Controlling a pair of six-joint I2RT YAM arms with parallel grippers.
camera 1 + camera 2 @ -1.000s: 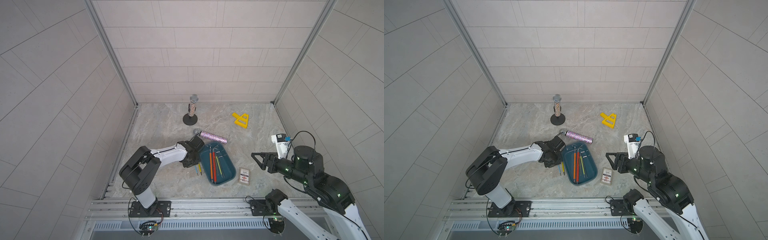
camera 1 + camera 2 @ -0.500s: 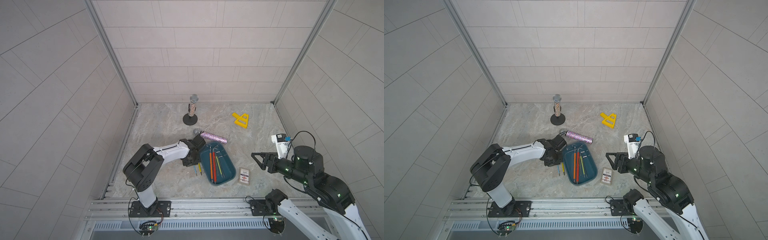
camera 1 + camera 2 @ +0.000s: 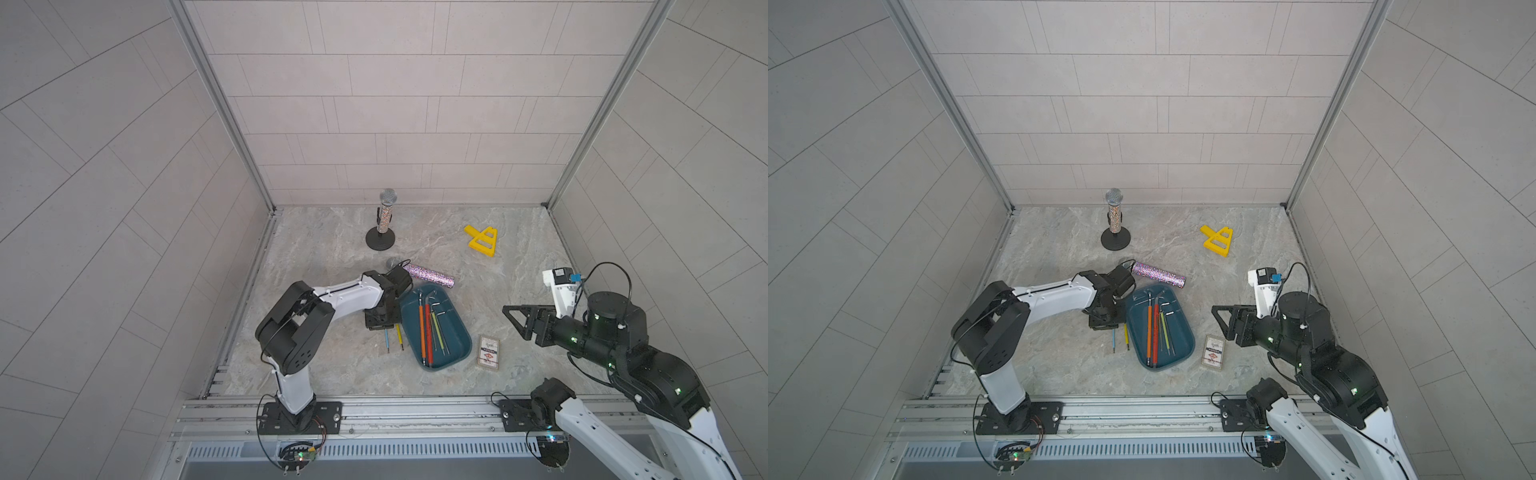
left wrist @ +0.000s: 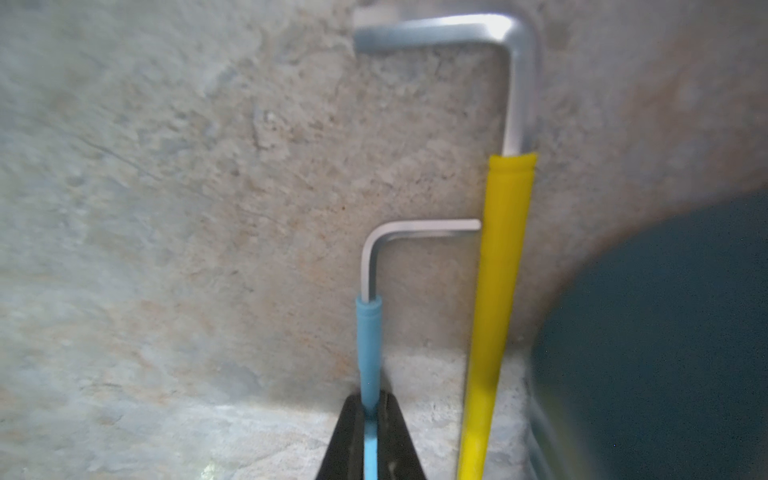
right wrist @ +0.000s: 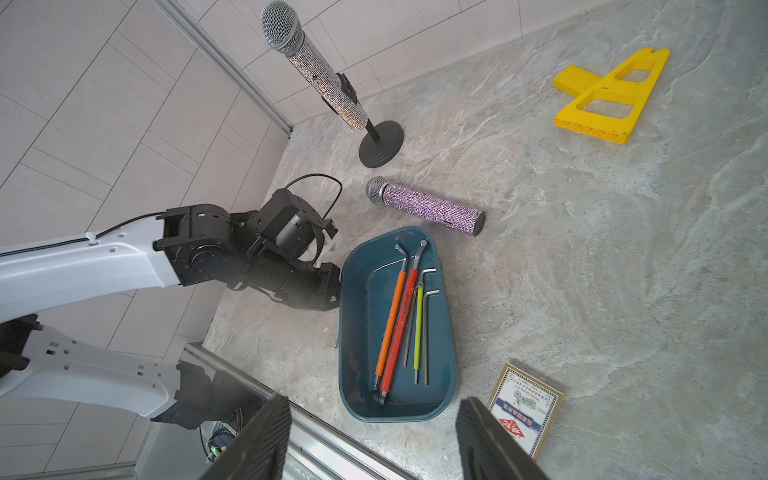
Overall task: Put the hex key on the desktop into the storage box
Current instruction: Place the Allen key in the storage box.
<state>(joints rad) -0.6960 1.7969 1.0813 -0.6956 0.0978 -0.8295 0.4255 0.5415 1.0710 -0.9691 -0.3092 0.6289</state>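
Pinching blue hex key (image 4: 368, 332) — end effector (image 4: 370, 401)

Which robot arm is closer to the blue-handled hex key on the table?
Left. The left gripper is clamped on the blue hex key beside the storage box; the right gripper hangs open beyond the box's other side, well apart.
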